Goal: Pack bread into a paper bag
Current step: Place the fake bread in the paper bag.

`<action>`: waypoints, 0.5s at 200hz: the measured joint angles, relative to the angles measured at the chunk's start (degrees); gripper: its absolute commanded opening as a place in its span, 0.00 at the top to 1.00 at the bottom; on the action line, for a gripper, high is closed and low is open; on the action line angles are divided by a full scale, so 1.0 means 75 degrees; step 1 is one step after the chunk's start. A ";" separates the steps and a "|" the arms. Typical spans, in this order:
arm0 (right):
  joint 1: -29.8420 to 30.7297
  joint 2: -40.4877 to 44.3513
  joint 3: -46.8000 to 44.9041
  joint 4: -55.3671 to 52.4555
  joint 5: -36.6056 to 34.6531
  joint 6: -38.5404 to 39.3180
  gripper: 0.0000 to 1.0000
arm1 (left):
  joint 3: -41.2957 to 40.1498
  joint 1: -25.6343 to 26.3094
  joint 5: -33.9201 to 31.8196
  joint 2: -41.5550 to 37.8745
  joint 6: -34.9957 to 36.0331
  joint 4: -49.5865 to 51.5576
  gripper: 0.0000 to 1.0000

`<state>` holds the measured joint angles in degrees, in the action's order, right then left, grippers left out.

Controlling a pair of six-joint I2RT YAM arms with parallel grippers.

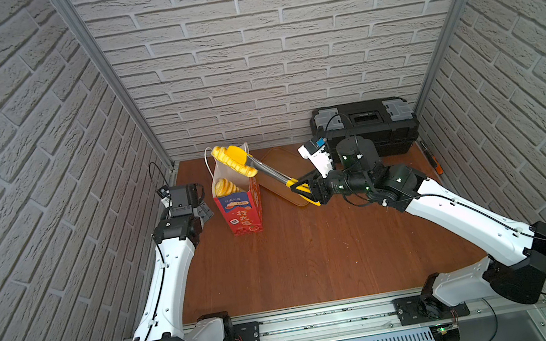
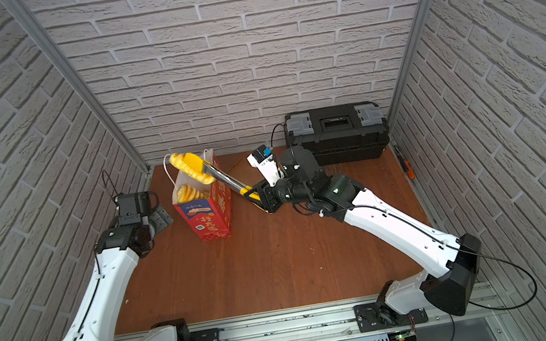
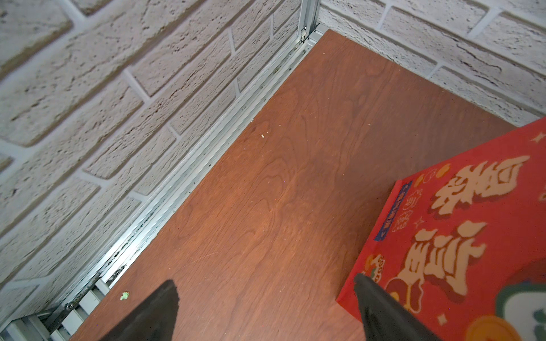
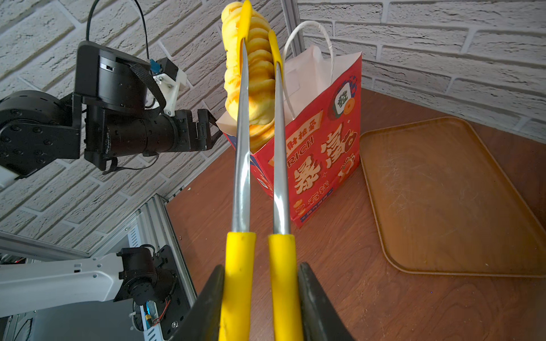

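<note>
Clamping: right fingers (image 4: 317,310) squeeze tongs (image 4: 241,177) handles; tongs pinch spiral roll (image 4: 260,73) above paper bag (image 4: 322,147) | left fingers (image 3: 153,316) apart

My right claw (image 2: 258,199) is clamped on the tongs (image 2: 224,180) at the yellow handle, with the shafts reaching toward the back left. The tips pinch a ridged roll (image 2: 185,169), tilted, over the bag (image 2: 205,214) mouth. I see another bread (image 2: 189,193) inside the bag. The bag is upright on the table (image 2: 279,260). My left claw (image 2: 160,218) is just beside the bag, contact unclear. A black toolbox (image 2: 336,134) sits at the back wall, and an orange-handled tool (image 2: 407,167) lies by the right wall.
</note>
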<state>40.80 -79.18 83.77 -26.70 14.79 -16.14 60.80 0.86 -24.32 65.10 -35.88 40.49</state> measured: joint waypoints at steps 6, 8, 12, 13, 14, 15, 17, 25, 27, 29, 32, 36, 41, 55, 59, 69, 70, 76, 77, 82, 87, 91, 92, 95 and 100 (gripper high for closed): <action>0.0003 -0.0047 0.0000 0.0000 0.0003 0.0000 0.93 | 0.0000 0.0000 0.0000 0.0000 0.0000 0.0000 0.05; 0.0006 -0.0064 0.0000 -0.0003 0.0003 0.0000 0.92 | 0.0000 0.0000 0.0000 0.0000 0.0000 0.0000 0.05; 0.0006 -0.0102 0.0000 -0.0003 0.0003 -0.0003 0.92 | 0.0000 0.0000 0.0000 0.0000 0.0000 0.0000 0.05; 0.0006 -0.0114 0.0000 -0.0003 0.0003 -0.0003 0.91 | 0.0000 0.0000 0.0000 0.0000 0.0000 0.0000 0.05; 0.0006 -0.0122 0.0000 0.0000 0.0006 -0.0003 0.91 | 0.0000 0.0000 0.0000 0.0000 0.0000 0.0000 0.05; 0.0006 -0.0134 0.0000 0.0000 0.0003 -0.0003 0.91 | 0.0000 0.0000 0.0000 0.0000 0.0000 0.0000 0.05; 0.0006 -0.0146 0.0000 0.0000 0.0006 -0.0003 0.90 | 0.0000 0.0000 0.0000 0.0003 0.0000 0.0000 0.05; 0.0012 -0.0224 0.0000 -0.0003 0.0009 -0.0009 0.85 | 0.0000 0.0000 0.0000 0.0003 0.0000 0.0000 0.05; 0.0012 -0.0239 0.0000 -0.0003 0.0006 -0.0009 0.83 | 0.0000 0.0000 0.0000 0.0006 0.0000 0.0000 0.05; 0.0012 -0.0259 0.0000 -0.0003 0.0006 -0.0012 0.80 | 0.0000 0.0000 0.0000 0.0006 0.0000 0.0000 0.05; 0.0015 -0.0274 0.0000 -0.0003 0.0006 -0.0017 0.77 | 0.0000 0.0000 0.0000 0.0006 0.0000 0.0000 0.05; 0.0017 -0.0300 0.0000 -0.0003 0.0009 -0.0023 0.72 | 0.0000 0.0000 0.0000 0.0009 0.0000 0.0000 0.05; 0.0020 -0.0329 -0.0003 -0.0003 0.0003 -0.0029 0.68 | 0.0000 0.0000 0.0000 0.0012 0.0000 0.0000 0.05; 0.0020 -0.0353 -0.0017 0.0000 -0.0012 -0.0032 0.62 | 0.0000 0.0000 0.0000 0.0017 0.0003 0.0000 0.05; 0.0020 -0.0353 -0.0020 -0.0003 -0.0023 -0.0038 0.61 | 0.0000 0.0000 0.0000 0.0017 0.0003 0.0000 0.05; 0.0020 -0.0353 -0.0023 0.0000 -0.0050 -0.0050 0.58 | 0.0000 0.0000 0.0000 0.0023 0.0003 0.0000 0.05; 0.0020 -0.0353 -0.0023 0.0003 -0.0052 -0.0052 0.57 | 0.0000 0.0000 0.0000 0.0026 0.0003 0.0000 0.05; 0.0023 -0.0353 -0.0023 0.0009 -0.0070 -0.0067 0.54 | 0.0000 0.0000 0.0000 0.0035 0.0003 0.0000 0.05; 0.0023 -0.0353 -0.0023 0.0009 -0.0073 -0.0064 0.54 | 0.0000 0.0000 0.0000 0.0038 0.0000 0.0000 0.05; 0.0023 -0.0353 -0.0023 0.0009 -0.0087 -0.0076 0.53 | 0.0000 0.0000 0.0000 0.0050 0.0003 0.0000 0.05; 0.0026 -0.0353 -0.0023 0.0012 -0.0111 -0.0076 0.52 | 0.0000 0.0000 0.0000 0.0064 0.0003 -0.0003 0.05; 0.0026 -0.0353 -0.0026 0.0012 -0.0117 -0.0079 0.51 | 0.0000 0.0000 0.0000 0.0076 0.0000 -0.0003 0.05; 0.0026 -0.0353 -0.0026 0.0009 -0.0117 -0.0082 0.51 | 0.0000 0.0000 0.0000 0.0082 0.0000 0.0000 0.05; 0.0029 -0.0353 -0.0026 0.0009 -0.0119 -0.0082 0.50 | 0.0000 0.0000 -0.0003 0.0090 0.0000 -0.0003 0.05; 0.0029 -0.0353 -0.0026 0.0012 -0.0122 -0.0087 0.49 | 0.0000 0.0000 0.0000 0.0105 0.0000 0.0000 0.05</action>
<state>41.01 -81.82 83.57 -26.61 13.87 -16.80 60.80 0.86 -24.32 65.89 -35.88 40.49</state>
